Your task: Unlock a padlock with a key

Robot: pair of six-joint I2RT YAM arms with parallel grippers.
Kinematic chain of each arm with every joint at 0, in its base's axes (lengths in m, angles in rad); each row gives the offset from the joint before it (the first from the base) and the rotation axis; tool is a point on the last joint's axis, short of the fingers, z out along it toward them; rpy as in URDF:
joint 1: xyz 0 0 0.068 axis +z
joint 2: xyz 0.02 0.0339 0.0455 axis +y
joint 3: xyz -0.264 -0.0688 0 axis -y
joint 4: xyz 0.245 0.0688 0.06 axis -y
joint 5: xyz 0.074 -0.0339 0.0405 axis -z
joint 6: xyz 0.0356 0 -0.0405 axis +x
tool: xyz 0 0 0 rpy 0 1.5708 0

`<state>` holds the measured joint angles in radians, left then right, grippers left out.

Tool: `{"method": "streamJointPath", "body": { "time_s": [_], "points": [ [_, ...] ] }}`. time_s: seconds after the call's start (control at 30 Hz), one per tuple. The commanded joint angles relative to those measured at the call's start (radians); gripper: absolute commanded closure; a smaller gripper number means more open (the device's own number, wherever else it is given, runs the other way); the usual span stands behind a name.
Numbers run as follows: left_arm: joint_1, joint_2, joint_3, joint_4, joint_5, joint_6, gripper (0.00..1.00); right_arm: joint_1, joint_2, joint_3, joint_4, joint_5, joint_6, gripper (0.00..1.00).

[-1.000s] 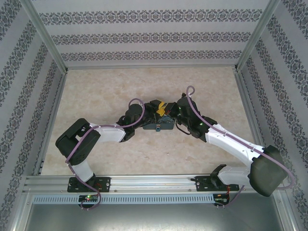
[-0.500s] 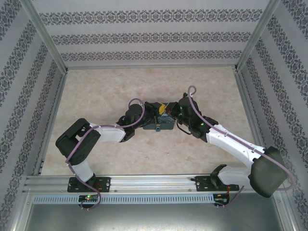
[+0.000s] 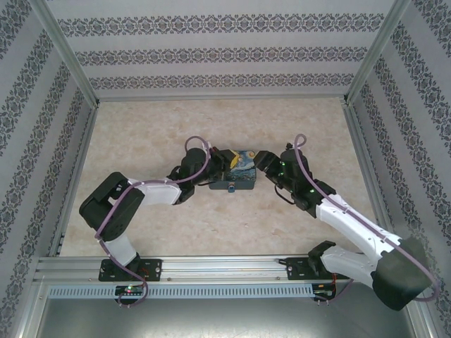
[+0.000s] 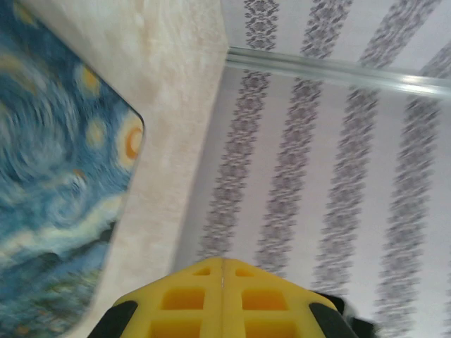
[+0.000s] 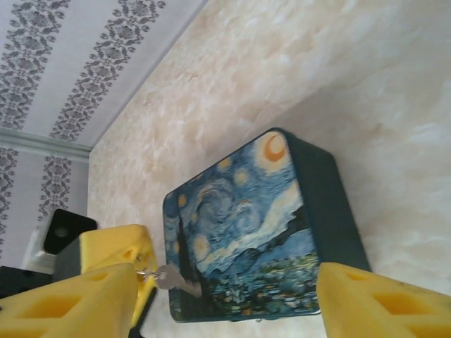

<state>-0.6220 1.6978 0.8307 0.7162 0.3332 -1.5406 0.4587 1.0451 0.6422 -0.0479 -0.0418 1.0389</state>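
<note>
Right wrist view puts the key [image 5: 171, 278] at the tip of my left pincer [image 4: 222, 273]. It is a thin silvery sliver with its ring, held in the air above the painted tin [image 5: 246, 232]. That pincer is pressed tight, finger to finger, so I judge the key is pinched there. My right pincer [image 5: 227, 282] gapes wide with nothing in it, just to the right of the tin. The padlock [image 3: 231, 188] sits at the near side of the tin, a small teal speck seen from above.

My worry is that so thin a key can twist or slip in the yellow pads if it meets the keyhole off-line. Nothing pins the tin down either, so it may slide on the table [image 5: 338, 84] when pushed.

Both arms reach forward with elbows out, wrists turned in toward the tin from left and right.
</note>
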Motion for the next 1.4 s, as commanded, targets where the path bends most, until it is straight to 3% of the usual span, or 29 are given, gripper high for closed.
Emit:
{"method": "streamJointPath", "body": {
  "time_s": [0.0,0.1,0.2,0.53,0.8,1.07,1.37],
  "points": [
    [0.019,-0.096,0.107,-0.258,0.091,0.442,1.0,-0.051,-0.002,-0.011,-0.007,-0.166,-0.089,0.3],
    [0.019,-0.137,0.174,-0.432,0.082,0.682,1.0,-0.074,0.028,0.015,0.029,-0.277,-0.135,0.3],
    [0.019,-0.17,0.189,-0.458,0.074,0.815,1.0,-0.072,0.064,0.053,0.066,-0.346,-0.158,0.31],
    [0.019,-0.255,0.26,-0.48,0.04,0.975,1.0,-0.071,0.095,0.18,0.114,-0.424,-0.165,0.36],
    [0.018,-0.256,0.276,-0.43,0.038,0.932,1.0,-0.068,0.126,0.201,0.273,-0.489,-0.138,0.42],
    [0.019,-0.257,0.202,-0.218,-0.001,0.775,1.0,-0.069,0.154,0.146,0.53,-0.503,-0.032,0.48],
    [0.019,-0.249,0.155,-0.082,-0.026,0.657,1.0,-0.058,0.18,0.152,0.602,-0.469,-0.007,0.49]
  ]
}}
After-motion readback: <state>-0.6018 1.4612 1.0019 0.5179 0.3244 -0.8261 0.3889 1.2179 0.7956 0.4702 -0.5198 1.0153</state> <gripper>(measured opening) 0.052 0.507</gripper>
